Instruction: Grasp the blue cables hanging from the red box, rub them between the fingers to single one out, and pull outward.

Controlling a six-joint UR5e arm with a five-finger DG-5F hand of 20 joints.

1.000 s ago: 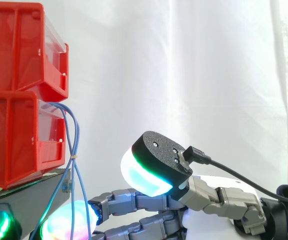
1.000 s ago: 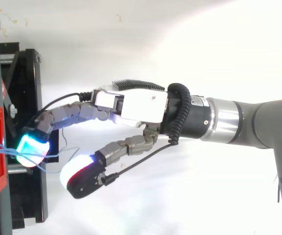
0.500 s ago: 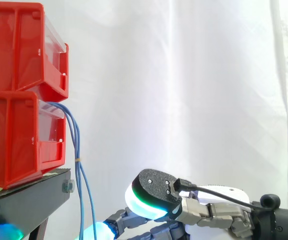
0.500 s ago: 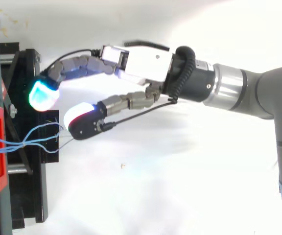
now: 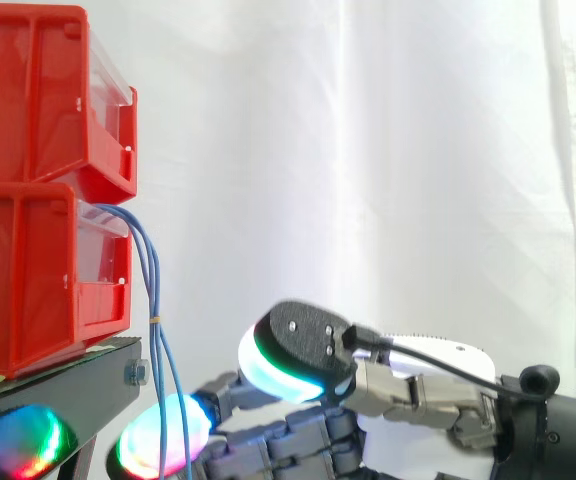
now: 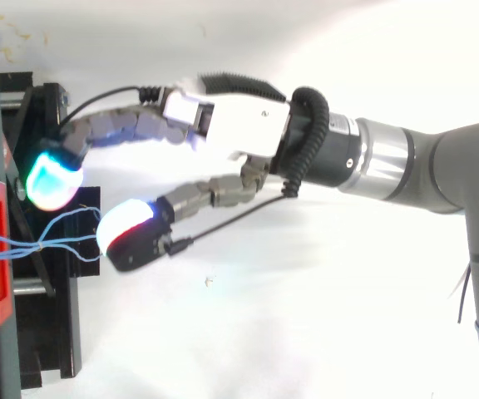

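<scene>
White curtain [image 5: 388, 150] backed the red box [image 5: 38, 270], from whose front the blue cables [image 5: 153, 290] drooped just ahead of the hand [image 6: 239, 129], whose glowing fingertips [image 6: 52, 179] stood spread and empty, apparently bracketing the strands for pinching.

**UR5e arm and hand: appearance**

Hand [image 6: 239, 133]: white palm shell with a black ribbed strip, grey segmented fingers [image 6: 115, 129]. Fingertip pads [image 6: 52, 179] are thick and black-backed with small screws. One glows cyan-green, another white edged red. In the side view one shows green, magenta and red. Arm [image 6: 447, 166]: grey tube, silver ring, black wrist collar, pale blue cap at 3 o'clock in the top view.
</scene>
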